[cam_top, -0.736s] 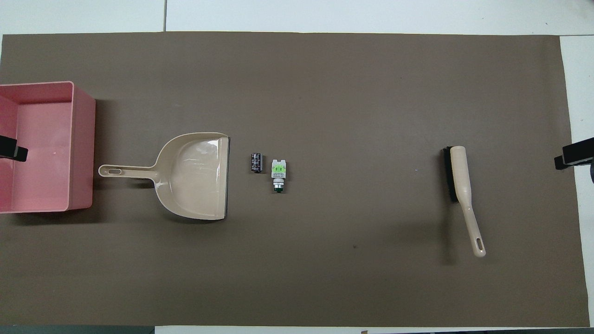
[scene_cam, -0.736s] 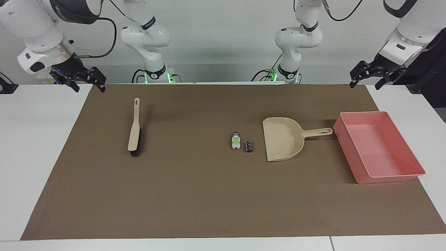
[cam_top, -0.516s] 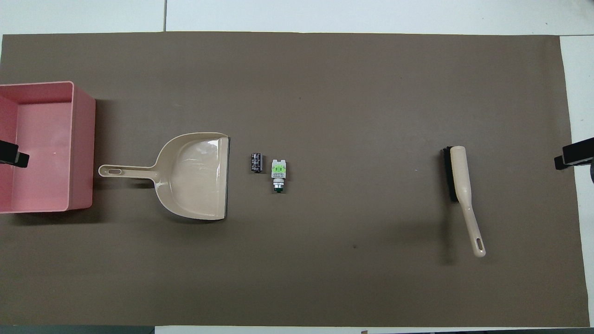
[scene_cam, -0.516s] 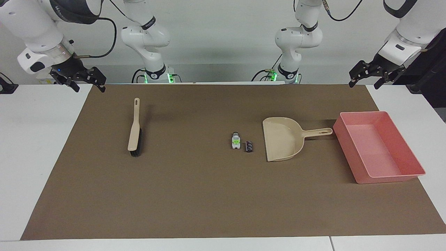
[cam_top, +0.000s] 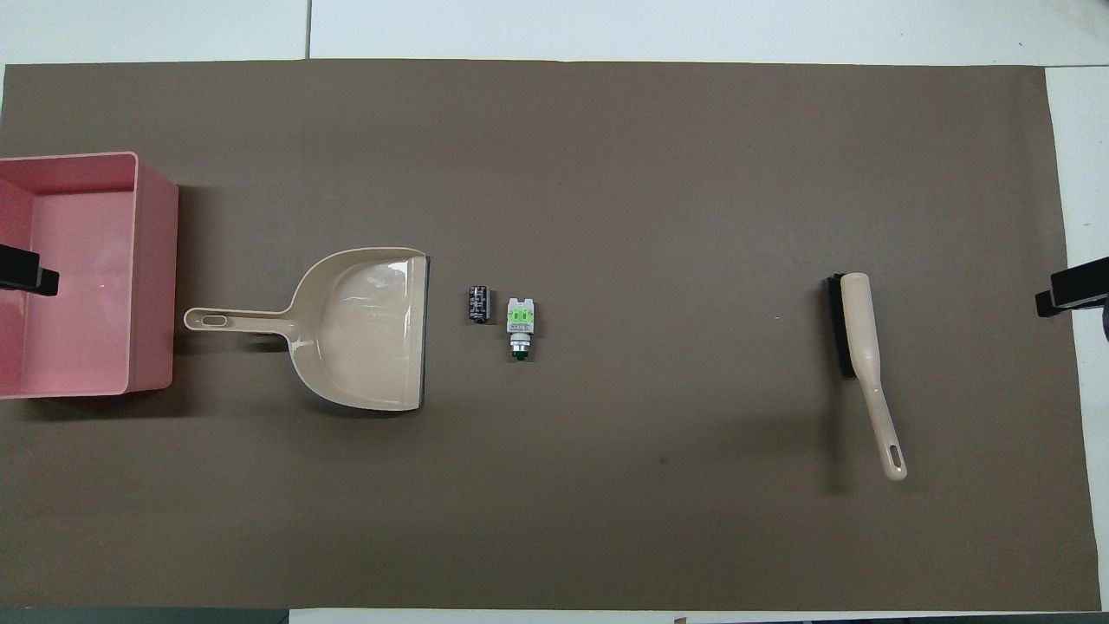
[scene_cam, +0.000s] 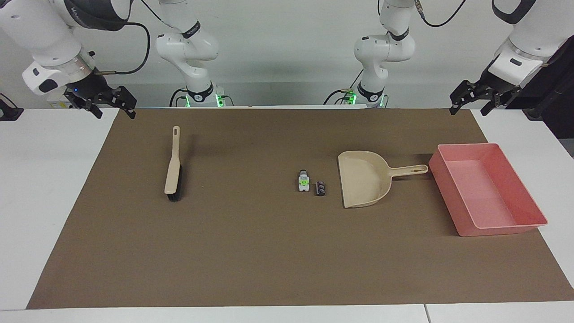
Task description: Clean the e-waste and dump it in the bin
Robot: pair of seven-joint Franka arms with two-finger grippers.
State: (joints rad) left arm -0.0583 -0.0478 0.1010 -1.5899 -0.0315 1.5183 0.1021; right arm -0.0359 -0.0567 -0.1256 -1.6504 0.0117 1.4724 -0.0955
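The e-waste lies mid-mat: a white block with a green patch point(scene_cam: 304, 181) point(cam_top: 520, 322) and, beside it, a dark stubby cylinder point(scene_cam: 321, 188) point(cam_top: 478, 304). The cylinder lies just off the mouth of the beige dustpan point(scene_cam: 363, 181) point(cam_top: 364, 325). The pink bin point(scene_cam: 448, 197) point(cam_top: 154, 286) stands at the left arm's end, by the dustpan's handle. My left gripper point(scene_cam: 468, 110) point(cam_top: 26, 279) hangs open and empty in the air over the bin. My right gripper point(scene_cam: 115, 112) point(cam_top: 1066, 295) hangs open and empty over the middle of the mat's edge at the right arm's end.
A beige brush with black bristles point(scene_cam: 172, 172) point(cam_top: 862, 347) lies on the brown mat point(scene_cam: 251, 251) toward the right arm's end, its handle pointing to the robots. White table point(scene_cam: 45, 188) borders the mat. Two more arm bases stand at the robots' edge.
My left gripper has shifted slightly in the air. The e-waste, dustpan, brush and bin have not moved. The right gripper holds still.
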